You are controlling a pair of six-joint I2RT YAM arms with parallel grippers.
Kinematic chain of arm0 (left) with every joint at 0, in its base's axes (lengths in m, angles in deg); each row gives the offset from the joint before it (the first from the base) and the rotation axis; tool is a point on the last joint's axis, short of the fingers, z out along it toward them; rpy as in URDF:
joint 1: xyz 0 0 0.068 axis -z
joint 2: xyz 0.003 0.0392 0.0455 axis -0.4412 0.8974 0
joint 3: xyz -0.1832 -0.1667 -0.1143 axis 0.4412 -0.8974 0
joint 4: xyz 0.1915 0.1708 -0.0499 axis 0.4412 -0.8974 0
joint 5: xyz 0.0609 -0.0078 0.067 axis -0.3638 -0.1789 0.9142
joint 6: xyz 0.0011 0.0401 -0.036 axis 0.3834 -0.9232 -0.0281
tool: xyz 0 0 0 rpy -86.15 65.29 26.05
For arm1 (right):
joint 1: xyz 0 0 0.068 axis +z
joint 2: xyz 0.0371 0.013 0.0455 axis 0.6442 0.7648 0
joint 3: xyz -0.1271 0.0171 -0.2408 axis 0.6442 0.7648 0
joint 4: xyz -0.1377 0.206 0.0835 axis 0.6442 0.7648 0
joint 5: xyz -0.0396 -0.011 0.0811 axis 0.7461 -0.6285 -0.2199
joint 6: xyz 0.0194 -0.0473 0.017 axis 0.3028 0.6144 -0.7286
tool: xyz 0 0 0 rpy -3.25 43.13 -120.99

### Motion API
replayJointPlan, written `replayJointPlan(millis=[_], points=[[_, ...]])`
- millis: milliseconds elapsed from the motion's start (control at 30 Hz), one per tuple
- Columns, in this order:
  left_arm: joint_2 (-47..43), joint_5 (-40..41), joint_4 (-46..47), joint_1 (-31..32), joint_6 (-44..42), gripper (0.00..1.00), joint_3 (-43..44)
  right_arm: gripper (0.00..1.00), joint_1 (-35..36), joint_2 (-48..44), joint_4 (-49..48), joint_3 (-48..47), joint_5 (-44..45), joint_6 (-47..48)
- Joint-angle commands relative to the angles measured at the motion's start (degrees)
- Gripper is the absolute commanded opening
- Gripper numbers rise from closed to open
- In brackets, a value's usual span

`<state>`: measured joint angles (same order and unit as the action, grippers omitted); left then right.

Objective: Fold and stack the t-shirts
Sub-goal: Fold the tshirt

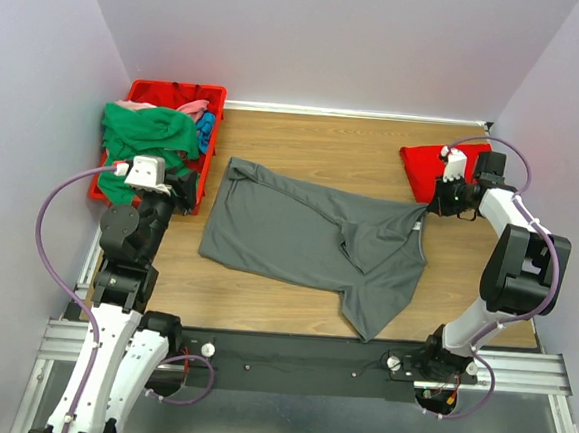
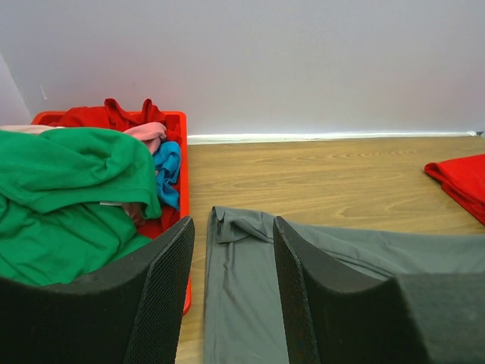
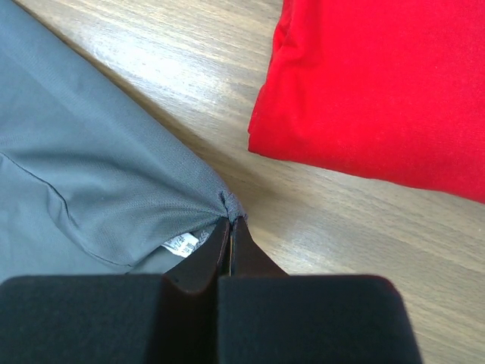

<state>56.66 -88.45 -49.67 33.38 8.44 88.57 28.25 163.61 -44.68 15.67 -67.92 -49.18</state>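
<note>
A dark grey t-shirt lies spread on the wooden table, partly folded over on its right side. My right gripper is shut on the shirt's far right corner, where a white label shows. A folded bright red t-shirt lies just behind it, also in the right wrist view. My left gripper is open and empty above the grey shirt's left edge, beside the bin. Green, pink and blue shirts are heaped in the bin.
A red plastic bin stands at the far left of the table, with its wall next to my left gripper. Lilac walls close in the back and both sides. A black rail runs along the near edge.
</note>
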Motion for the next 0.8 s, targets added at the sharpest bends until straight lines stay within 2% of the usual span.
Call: replayJointPlan(millis=[0,767], points=[[0.20,-1.10,-0.04,0.01,-0.18,0.54,-0.65,0.01,-0.45,-1.82,-1.29,-1.98,1.19,1.68],[4.50,-4.53,0.14,0.01,1.22,0.59,-1.26,0.01,0.25,2.57,-1.02,-14.98,1.89,1.60]])
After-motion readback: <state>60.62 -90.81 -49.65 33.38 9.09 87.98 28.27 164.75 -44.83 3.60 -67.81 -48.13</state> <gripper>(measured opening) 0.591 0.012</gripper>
